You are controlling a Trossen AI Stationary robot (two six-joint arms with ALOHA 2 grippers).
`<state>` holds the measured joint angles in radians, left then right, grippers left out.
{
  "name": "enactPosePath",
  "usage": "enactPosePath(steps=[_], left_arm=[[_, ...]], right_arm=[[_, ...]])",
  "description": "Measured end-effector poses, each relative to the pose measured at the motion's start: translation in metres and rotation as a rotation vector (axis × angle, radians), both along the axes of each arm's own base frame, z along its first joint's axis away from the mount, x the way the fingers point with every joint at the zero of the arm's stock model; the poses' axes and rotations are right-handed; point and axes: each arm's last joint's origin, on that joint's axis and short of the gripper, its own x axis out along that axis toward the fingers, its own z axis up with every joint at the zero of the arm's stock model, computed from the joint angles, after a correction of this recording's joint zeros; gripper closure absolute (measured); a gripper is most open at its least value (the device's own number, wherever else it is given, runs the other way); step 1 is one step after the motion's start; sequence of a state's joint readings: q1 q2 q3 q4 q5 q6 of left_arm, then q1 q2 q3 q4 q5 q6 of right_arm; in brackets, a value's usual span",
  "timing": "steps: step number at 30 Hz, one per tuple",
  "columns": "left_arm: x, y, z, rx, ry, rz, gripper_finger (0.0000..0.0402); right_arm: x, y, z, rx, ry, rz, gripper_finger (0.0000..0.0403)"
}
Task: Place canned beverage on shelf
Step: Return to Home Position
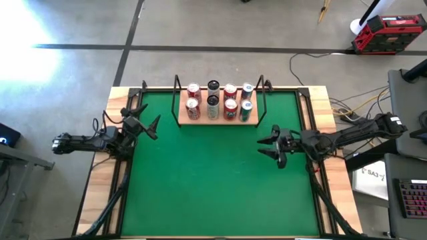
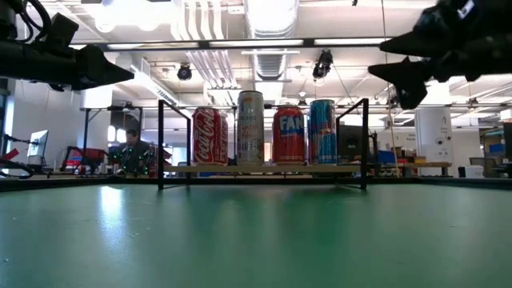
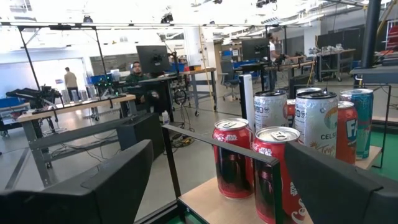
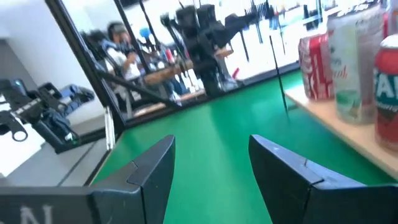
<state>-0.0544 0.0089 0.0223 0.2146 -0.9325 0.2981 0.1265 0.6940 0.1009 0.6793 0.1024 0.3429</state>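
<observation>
The left jaws hang over the left edge of the green mat [image 1: 213, 187], spread wide and empty, well apart from the shelf [image 1: 182, 117]. The shelf stands at the mat's far middle on the tabletop [image 1: 100, 193], carrying eight upright cans in two rows: Coca-Cola cans [image 2: 209, 136], slim silver Celsius cans [image 2: 250, 128], red Fanta cans [image 2: 290, 134], blue cans [image 2: 322, 132]. The right jaws, over the mat's right side, gape open, gripping nothing.

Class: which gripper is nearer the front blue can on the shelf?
Right. The right gripper hovers open just off the shelf end holding the front blue can; the left gripper, open, is beyond the opposite end.
</observation>
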Motion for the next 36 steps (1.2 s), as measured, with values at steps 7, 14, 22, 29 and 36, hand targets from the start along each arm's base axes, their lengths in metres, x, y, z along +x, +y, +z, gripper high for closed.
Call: enactPosePath(steps=[7,14,22,29,36], left_arm=[[0.000,0.000,0.000,0.000,0.000,0.000,0.0056],[0.000,0.000,0.000,0.000,0.000,0.000,0.0056],[0.000,0.000,0.000,0.000,0.000,0.000,0.0056],[0.000,0.000,0.000,0.000,0.000,0.000,0.0056],[0.000,0.000,0.000,0.000,0.000,0.000,0.0056]], right_arm=[[-0.011,-0.001,-0.013,-0.106,-0.062,0.002,0.0207],[-0.011,-0.002,-0.015,-0.181,-0.047,-0.012,0.0207],[-0.011,-0.006,-0.028,-0.067,0.094,-0.153,0.0207],[-0.011,-0.006,-0.028,-0.353,0.109,-0.140,0.0207],[-0.011,-0.006,-0.028,-0.316,0.107,-0.142,0.0207]])
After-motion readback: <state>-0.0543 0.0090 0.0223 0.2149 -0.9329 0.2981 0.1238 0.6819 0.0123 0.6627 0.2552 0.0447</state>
